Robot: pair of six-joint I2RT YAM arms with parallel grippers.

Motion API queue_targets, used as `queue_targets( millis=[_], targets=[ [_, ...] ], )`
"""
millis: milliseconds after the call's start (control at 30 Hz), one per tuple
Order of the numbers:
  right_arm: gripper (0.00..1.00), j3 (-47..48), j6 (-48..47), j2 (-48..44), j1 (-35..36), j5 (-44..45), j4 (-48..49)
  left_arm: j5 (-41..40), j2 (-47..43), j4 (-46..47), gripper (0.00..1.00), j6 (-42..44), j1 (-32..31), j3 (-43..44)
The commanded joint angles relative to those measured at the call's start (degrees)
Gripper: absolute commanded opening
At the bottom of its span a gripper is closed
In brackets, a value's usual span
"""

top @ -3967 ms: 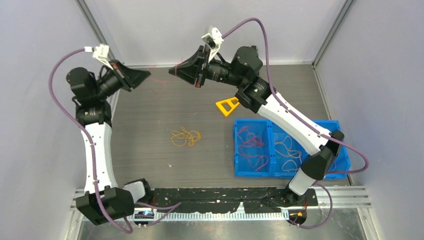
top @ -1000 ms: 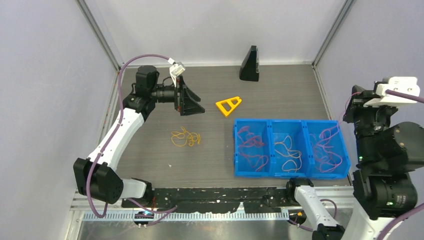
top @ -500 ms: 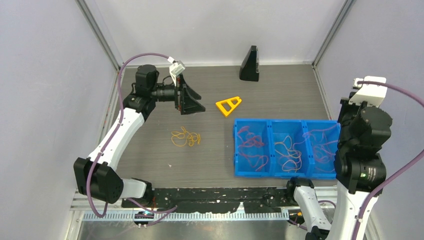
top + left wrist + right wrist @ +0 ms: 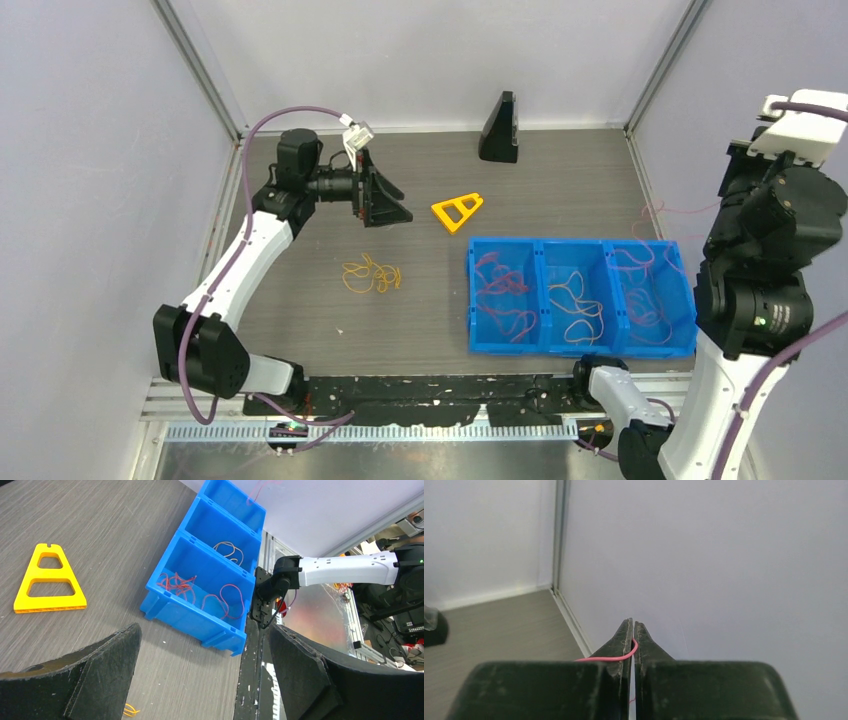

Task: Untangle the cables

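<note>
A small tangle of orange and yellow cables (image 4: 371, 275) lies on the dark table. My left gripper (image 4: 395, 208) hovers above and behind it, open with nothing between its fingers (image 4: 75, 680). In the left wrist view only a bit of orange cable (image 4: 129, 709) shows at the bottom edge. My right gripper (image 4: 633, 626) is raised high near the right wall, shut on a thin red cable (image 4: 609, 656). In the top view that red cable (image 4: 660, 213) trails from the arm down into the right compartment of the blue bin (image 4: 575, 243). More cables (image 4: 503, 295) lie in the bin.
A yellow triangular frame (image 4: 457, 211) lies flat behind the bin's left end. A black wedge-shaped block (image 4: 500, 128) stands at the back wall. The bin (image 4: 200, 615) has three compartments, each holding loose strands. Grey walls close in left, back and right.
My right arm has swung up and back toward the right wall, carrying the red cable over to the bin's right compartment. The left arm has moved sideways and down.
</note>
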Motion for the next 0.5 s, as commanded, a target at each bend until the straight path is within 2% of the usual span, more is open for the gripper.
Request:
queue_targets(
  millis=[0, 167, 467],
  targets=[
    [0.05, -5.72, -5.94, 0.85, -0.47, 6.45, 2.73, 0.30, 0.33, 4.44, 1.00, -1.72, -0.16, 1.35],
    [0.05, -7.09, -8.89, 3.49, -3.19, 7.54, 3.42, 0.36, 0.62, 5.42, 1.00, -3.21, -0.16, 1.47],
    [0.05, -4.57, -9.32, 7.00, -12.34, -0.76, 3.09, 0.24, 0.88, 3.96, 0.99, -1.80, -0.16, 1.12]
  ],
)
